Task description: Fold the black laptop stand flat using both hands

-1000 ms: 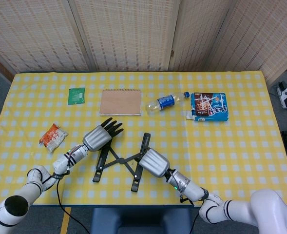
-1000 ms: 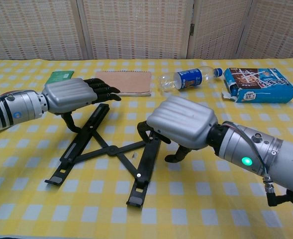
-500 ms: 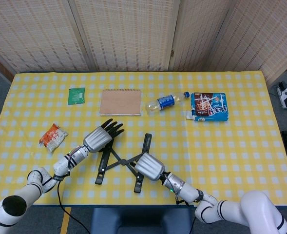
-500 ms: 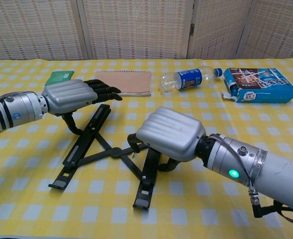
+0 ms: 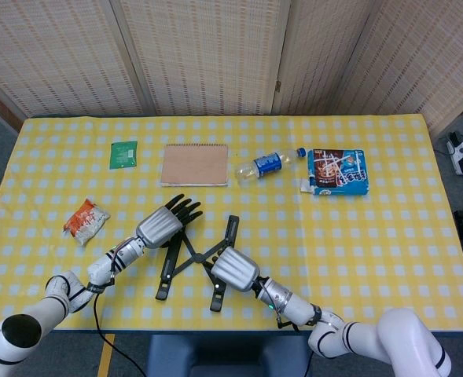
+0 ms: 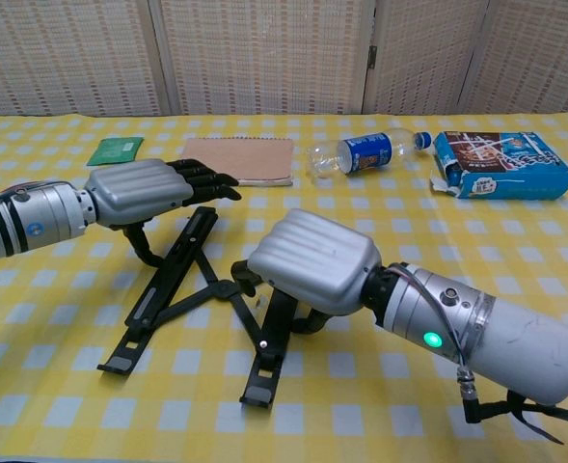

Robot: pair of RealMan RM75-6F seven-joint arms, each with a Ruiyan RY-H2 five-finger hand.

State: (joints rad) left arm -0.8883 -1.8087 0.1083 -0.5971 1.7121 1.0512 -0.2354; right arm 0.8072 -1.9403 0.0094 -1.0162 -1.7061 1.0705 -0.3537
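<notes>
The black laptop stand [image 5: 168, 271] lies on the yellow checked tablecloth, its two rails still well apart and joined by crossing links [image 6: 211, 289]. My left hand [image 5: 167, 224] hovers over the far end of the left rail [image 6: 168, 280], fingers stretched forward and thumb hooked down along the rail's outer side. My right hand [image 5: 233, 269] covers the middle of the right rail [image 6: 261, 367], with its fingers [image 6: 308, 323] curled under and around it.
Behind the stand lie a brown notebook [image 5: 194, 164], a plastic bottle [image 5: 269, 164] on its side and a blue snack box [image 5: 339, 172]. A green packet [image 5: 123, 154] and an orange snack bag [image 5: 85, 220] lie to the left. The table's front edge runs close below the stand.
My right hand has moved left with the right rail, bringing it nearer the left rail, so the stand is narrower. The left hand has barely shifted.
</notes>
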